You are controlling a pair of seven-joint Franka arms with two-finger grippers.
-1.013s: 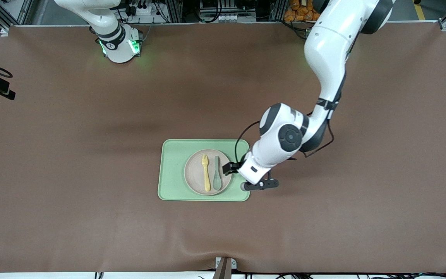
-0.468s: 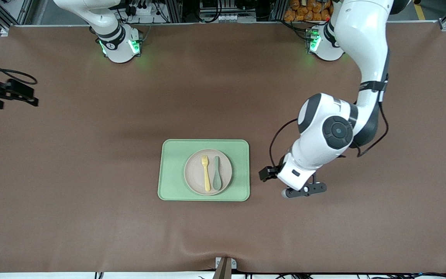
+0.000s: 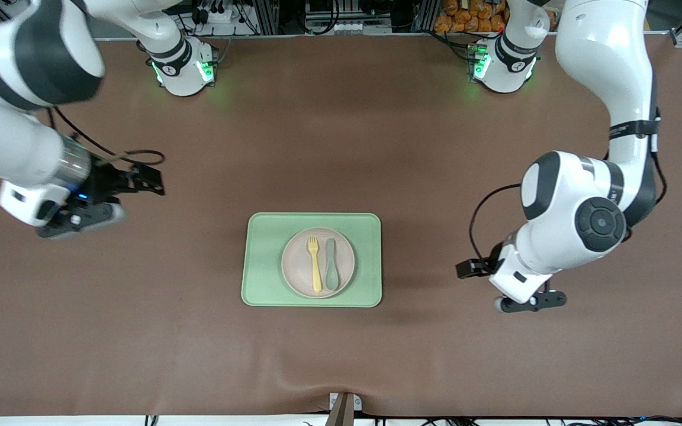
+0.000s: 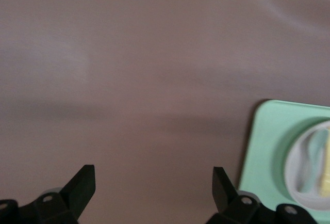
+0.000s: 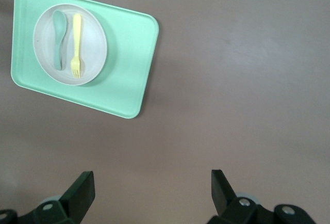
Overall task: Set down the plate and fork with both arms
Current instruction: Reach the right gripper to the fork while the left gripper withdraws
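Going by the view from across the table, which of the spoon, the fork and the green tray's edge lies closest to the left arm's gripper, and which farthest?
Left gripper hangs over bare table, open.
1. Green tray: its edge toward the left arm's end.
2. Spoon: on the plate.
3. Fork: beside the spoon, toward the right arm's end.

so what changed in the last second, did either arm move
Both moved. The left gripper, jaws open and empty, swung off the tray edge out over bare table toward the left arm's end. The right gripper, also open, came into view over the table at its end. Plate, fork and spoon stayed put.
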